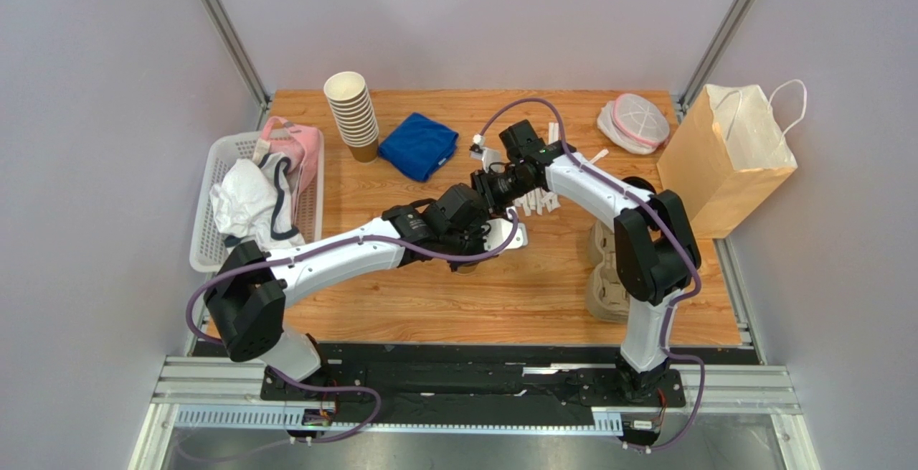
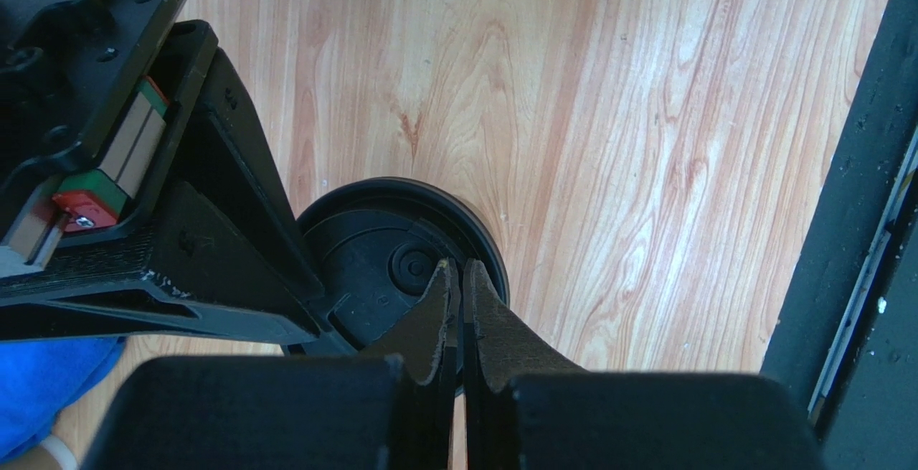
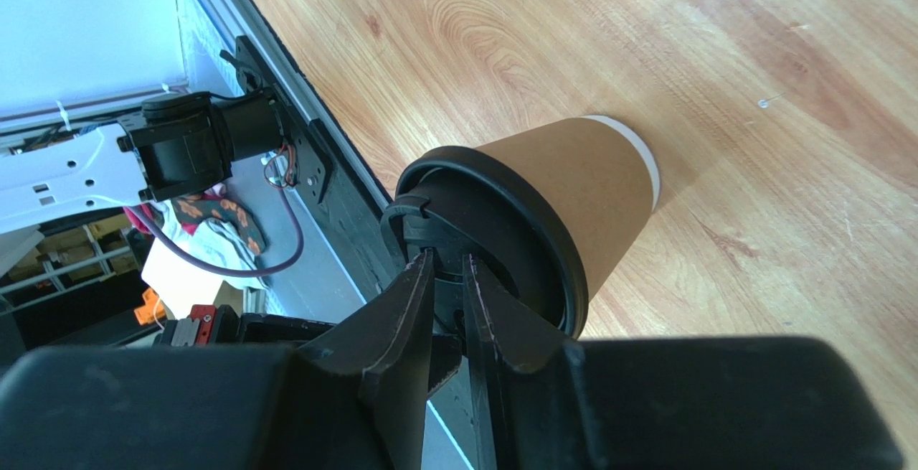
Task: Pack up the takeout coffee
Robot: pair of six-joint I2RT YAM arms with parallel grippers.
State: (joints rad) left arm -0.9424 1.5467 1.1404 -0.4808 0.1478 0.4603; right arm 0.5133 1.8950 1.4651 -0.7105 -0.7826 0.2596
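At the middle of the table (image 1: pixel 474 298) the takeout coffee (image 3: pixel 571 185) stands upright. The right gripper (image 3: pixel 447 266) is nipped narrow on the rim of its black lid (image 2: pixel 377 255), and the left gripper (image 2: pixel 455 271) is pinched fully closed just over that lid. Probably light, with thin crushable paper, and the lid could pop off, so a gentle hold round the cup wall looks safer than the rim.

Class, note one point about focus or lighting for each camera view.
Top external: even light, sharp, soft shadows on the table. Left wrist: left gripper blurred near the lens, wood grain crisp. Right wrist: takeout coffee sharp, right gripper dark and blurred up close.
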